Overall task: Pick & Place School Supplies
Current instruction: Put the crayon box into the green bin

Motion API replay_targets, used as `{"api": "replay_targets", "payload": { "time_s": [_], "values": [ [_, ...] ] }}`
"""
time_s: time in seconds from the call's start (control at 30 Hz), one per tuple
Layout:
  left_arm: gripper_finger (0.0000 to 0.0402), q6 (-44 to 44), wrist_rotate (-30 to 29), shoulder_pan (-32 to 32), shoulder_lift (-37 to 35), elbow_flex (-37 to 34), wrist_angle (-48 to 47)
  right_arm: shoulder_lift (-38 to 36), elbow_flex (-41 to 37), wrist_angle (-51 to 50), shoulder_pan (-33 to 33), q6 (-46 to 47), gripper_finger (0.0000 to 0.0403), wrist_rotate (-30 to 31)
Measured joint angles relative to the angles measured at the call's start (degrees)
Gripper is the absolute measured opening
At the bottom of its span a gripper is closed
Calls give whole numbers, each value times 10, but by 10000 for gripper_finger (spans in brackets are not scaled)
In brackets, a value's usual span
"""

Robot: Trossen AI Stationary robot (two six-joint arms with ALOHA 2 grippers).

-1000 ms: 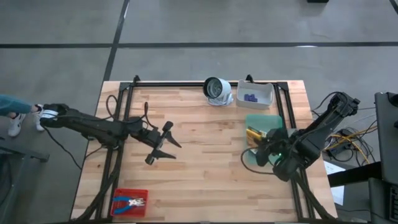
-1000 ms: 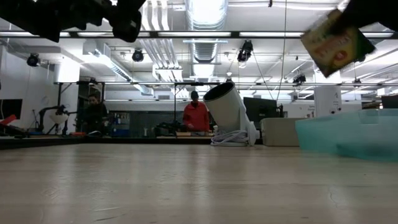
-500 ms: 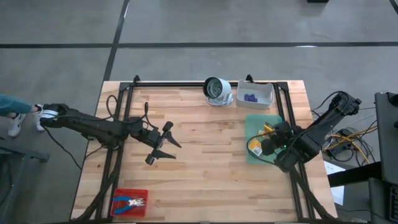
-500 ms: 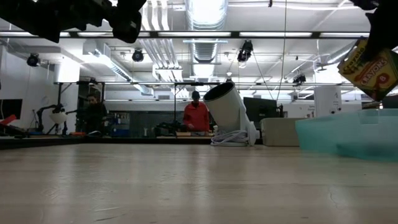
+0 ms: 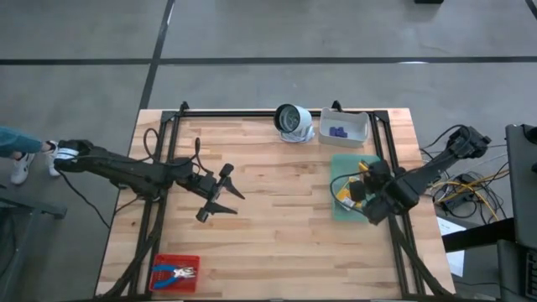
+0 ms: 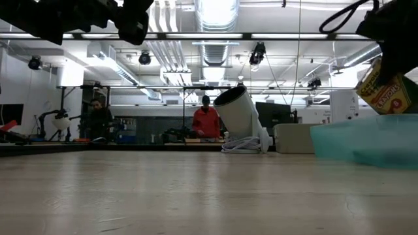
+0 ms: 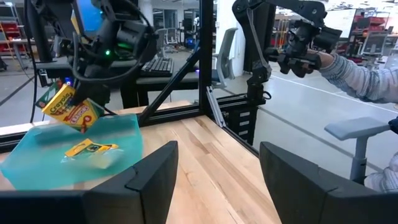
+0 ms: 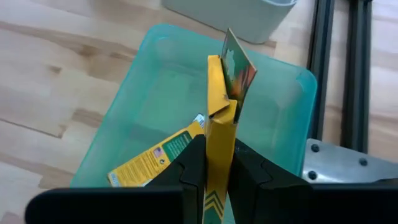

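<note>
Clamping a yellow-and-green crayon box [image 8: 219, 124] edge-on, the right gripper [image 8: 211, 163] hangs over the teal bin [image 8: 146, 106] at the table's right side; box is lifted, tilted, clear of the bin floor. Second crayon box [image 8: 158, 157] lies flat inside the bin. Left gripper [image 7: 214, 180] hovers mid-table, fingers spread wide, nothing between them. Purple pieces [image 5: 338, 131] sit in the white bin [image 5: 362, 134] at the far edge. Blue-handled pliers [image 5: 179, 272] rest in the red tray [image 5: 162, 263], near-left corner.
</note>
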Motion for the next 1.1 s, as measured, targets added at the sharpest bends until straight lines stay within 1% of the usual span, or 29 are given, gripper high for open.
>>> {"api": "replay_targets", "payload": {
  "time_s": [0.17,0.33,0.4,0.43,0.53,0.57,0.63,0.7,0.93,1.0,1.1],
  "values": [
    [232,4,0,0,0,0,1,-31,-35,45,-12,0,38,6],
    [232,23,0,0,0,0,1,-74,-74,86,-28,-4,38,37],
    [232,28,0,0,0,0,1,-82,-71,90,-39,-9,38,41],
    [232,29,0,0,0,0,1,-86,-71,95,-44,-9,38,49],
    [232,34,0,0,0,0,1,-91,-76,115,-62,-12,38,102],
    [232,36,0,0,0,0,1,-92,-78,122,-70,-15,38,106],
    [232,39,0,0,0,0,2,-94,-87,134,-91,-31,38,86],
    [232,39,0,0,0,0,2,-94,-100,154,-113,-65,38,60],
    [232,40,0,0,0,0,2,-85,-143,312,-184,-284,38,42],
    [232,40,0,0,0,0,1,-82,-150,323,-203,-316,38,21],
    [232,40,0,0,0,0,1,-80,-157,317,-225,-337,38,-9]
  ]
}}
